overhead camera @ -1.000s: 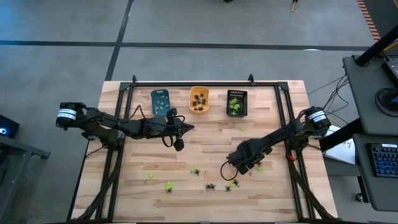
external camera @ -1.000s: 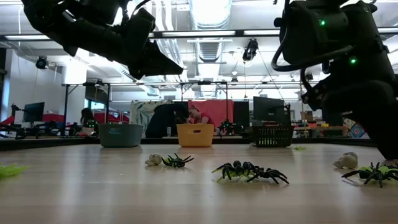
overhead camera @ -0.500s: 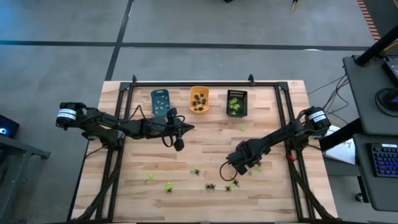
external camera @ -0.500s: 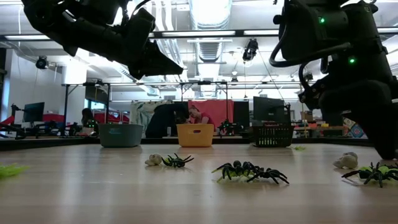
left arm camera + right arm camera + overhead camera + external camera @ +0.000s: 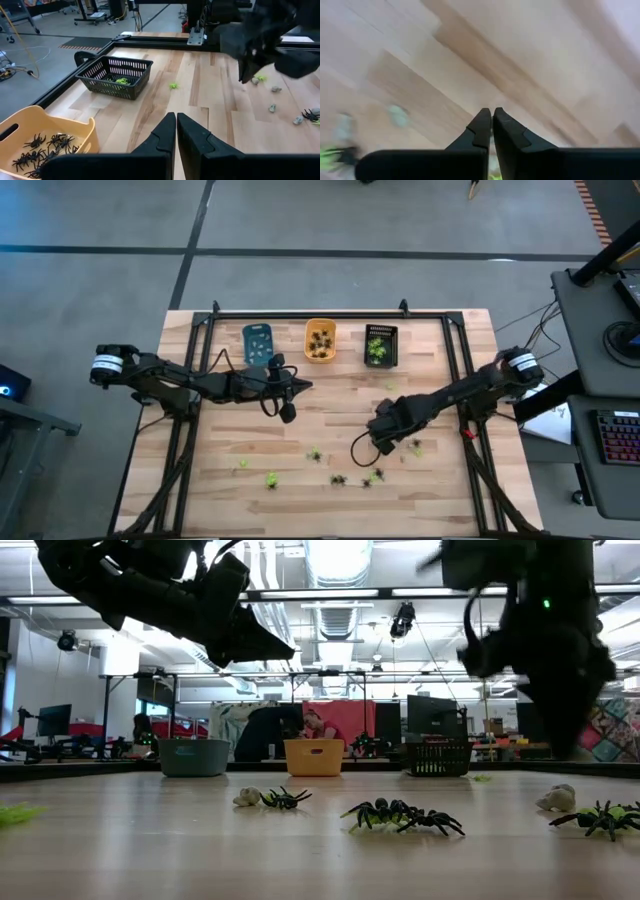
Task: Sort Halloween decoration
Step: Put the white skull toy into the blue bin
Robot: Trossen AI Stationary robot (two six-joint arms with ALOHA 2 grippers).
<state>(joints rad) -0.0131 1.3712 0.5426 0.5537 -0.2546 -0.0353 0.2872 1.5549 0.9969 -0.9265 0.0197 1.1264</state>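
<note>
Small Halloween decoration figures lie loose on the near half of the wooden table: black ones [image 5: 405, 816] [image 5: 283, 798], yellow-green ones [image 5: 271, 479] and pale ones [image 5: 556, 798]. More figures lie in the blue tray [image 5: 257, 343], the orange tray [image 5: 320, 340] and the black basket [image 5: 380, 345] at the far edge. My right gripper [image 5: 383, 435] points down, shut, above the loose figures on the near right. In the right wrist view a yellow-green bit of a figure shows between its fingertips [image 5: 492, 112]. My left gripper [image 5: 176, 117] hangs shut above the table's middle left.
A lone yellow-green figure [image 5: 173, 86] lies on the bare wood between the black basket and my right arm. A black metal frame [image 5: 310, 312] runs along the table's far edge and down both sides. Beyond the table, people sit at desks in the room.
My right gripper has shut, then risen from just above the table while tipping and rolling a little, and has drifted slightly toward the far edge. The loose figures lie where they were. My left arm has kept still.
</note>
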